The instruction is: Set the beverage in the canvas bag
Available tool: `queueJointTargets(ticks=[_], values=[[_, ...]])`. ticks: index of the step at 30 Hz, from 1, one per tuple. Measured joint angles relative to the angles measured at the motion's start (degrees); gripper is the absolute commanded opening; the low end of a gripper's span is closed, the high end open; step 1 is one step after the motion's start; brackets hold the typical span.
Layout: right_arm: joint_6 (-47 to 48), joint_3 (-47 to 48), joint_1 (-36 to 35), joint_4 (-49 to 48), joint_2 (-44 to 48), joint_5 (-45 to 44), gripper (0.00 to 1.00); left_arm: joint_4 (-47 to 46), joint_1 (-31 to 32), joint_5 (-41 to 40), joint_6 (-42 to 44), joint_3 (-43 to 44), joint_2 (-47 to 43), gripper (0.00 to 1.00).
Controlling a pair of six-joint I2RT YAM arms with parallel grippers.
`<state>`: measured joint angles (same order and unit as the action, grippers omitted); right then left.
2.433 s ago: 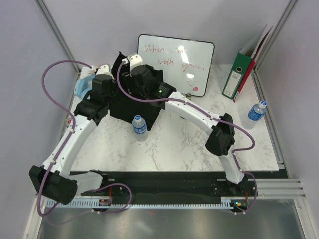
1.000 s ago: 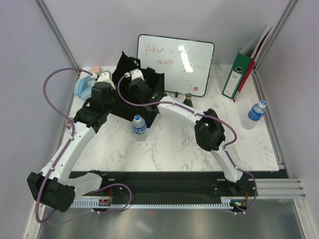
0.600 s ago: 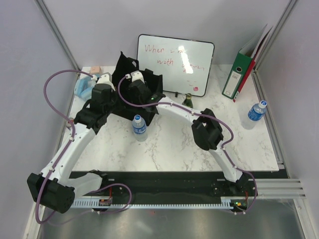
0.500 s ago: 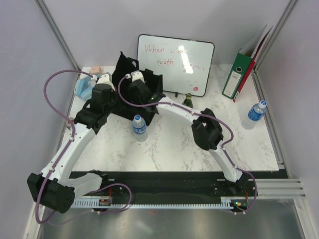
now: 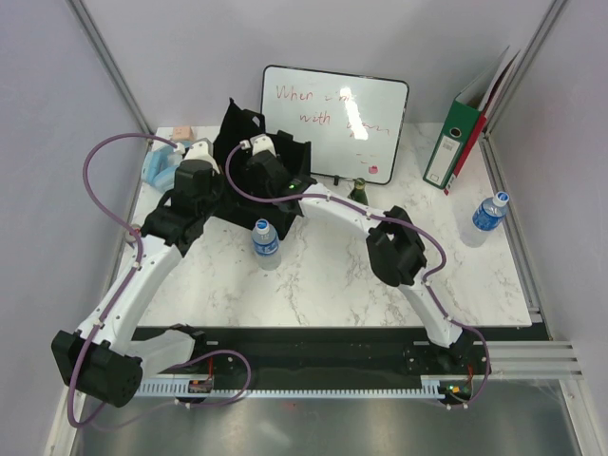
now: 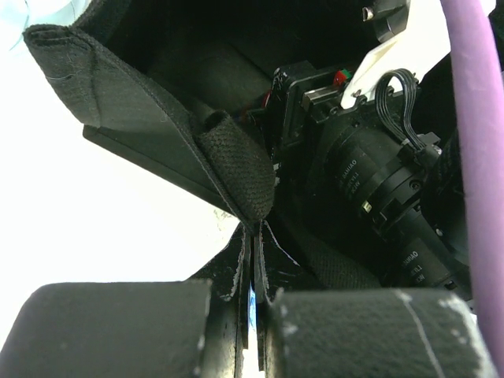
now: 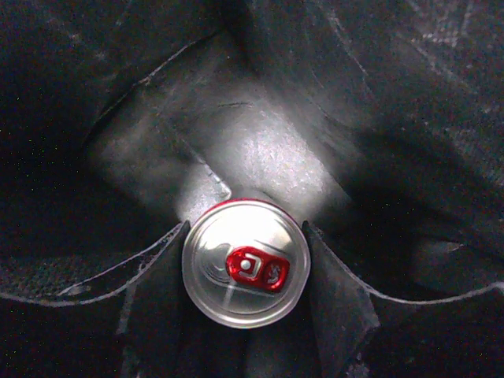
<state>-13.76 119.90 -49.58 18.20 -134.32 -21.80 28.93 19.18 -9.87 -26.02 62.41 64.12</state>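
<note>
Just one can (image 7: 246, 264) is inside the one canvas bag (image 7: 378, 94).

R gripper (image 7: 246, 235) clamps can (image 7: 246, 264), silver top w/ red tab, inside canvas bag (image 7: 378, 94)

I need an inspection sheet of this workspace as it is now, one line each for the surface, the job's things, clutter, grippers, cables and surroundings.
Surface: white marble table; no spill seen.
Job's things: the canvas bag stands open at the back; a can with a red tab is upright inside it.
Clutter: centre water bottle, right water bottle, green bottle, whiteboard, green binder, blue item at the back left.
Grippers: left gripper pinches the bag's rim; right gripper holds the can, not yet released.
Cables: purple cables loop off both arms; no snag seen.
Surroundings: grey walls; metal rails along the table's sides and front.
</note>
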Motion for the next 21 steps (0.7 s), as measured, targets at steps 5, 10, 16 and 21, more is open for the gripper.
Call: queueJointTargets(ticks=[5,10,16,21], values=[[0.0,0.0,0.2,0.6,1.1,0.1,0.74,-0.2,0.0,0.0,0.0,0.0,0.0,0.02],[0.3,0.0,0.7,0.7,4.1,0.0,0.78,-0.3,0.0,0.0,0.0,0.0,0.0,0.02],[0.4,0.0,0.9,0.7,8.5,0.3,0.78,-0.3,0.0,0.0,0.0,0.0,0.0,0.02],[0.3,0.0,0.9,0.9,12.0,1.6,0.79,-0.3,0.0,0.0,0.0,0.1,0.0,0.02]])
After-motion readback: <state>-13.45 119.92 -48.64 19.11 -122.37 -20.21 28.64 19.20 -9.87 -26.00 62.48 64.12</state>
